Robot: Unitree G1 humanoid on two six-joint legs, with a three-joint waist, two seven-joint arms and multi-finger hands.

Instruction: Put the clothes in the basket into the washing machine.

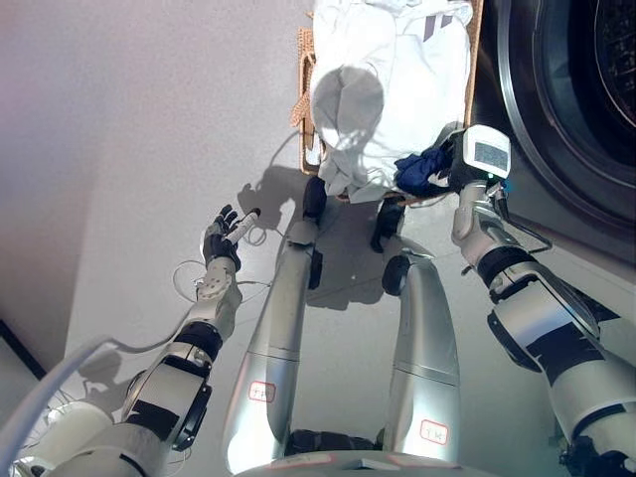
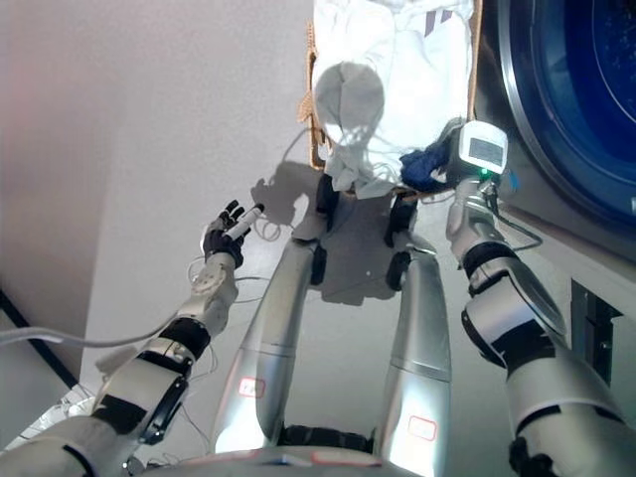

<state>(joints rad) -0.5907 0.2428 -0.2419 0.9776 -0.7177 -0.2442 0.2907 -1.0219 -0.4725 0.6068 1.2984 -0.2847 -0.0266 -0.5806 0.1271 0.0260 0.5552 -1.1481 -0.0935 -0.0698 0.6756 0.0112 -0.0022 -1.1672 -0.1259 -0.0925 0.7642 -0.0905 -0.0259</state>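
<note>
A: Biggest first? Washing machine (image 1: 581,109) at the upper right, round door ring and dark drum opening facing the scene, standing on a pale floor (image 1: 149,149).

B: Agreed. Next in size, a woven basket (image 1: 301,89) just left of the machine, close beside it, heaped with clothes.

A: Mostly a large white garment (image 1: 388,70) filling the basket, bulging over the near rim and hanging down a little at the front.

B: And a smaller dark blue garment (image 1: 422,171) at the near right corner of the basket, lying against the white one.

A: Right hand (image 2: 437,177) reaching in at that same corner, right at the blue cloth. Largely hidden behind the wrist and buried in the fabric, so cannot tell whether closed round the cloth or merely touching it.

B: Seems to be in contact, at least; nothing lifted clear of the basket.

A: Left hand (image 1: 225,238) well apart from the basket, low on the left, hovering over bare floor. Spread loosely, palm roughly forward, dark tips pointing up and to the right, holding nothing.

B: So all clothes in the basket, none in the drum as far as visible.
</note>
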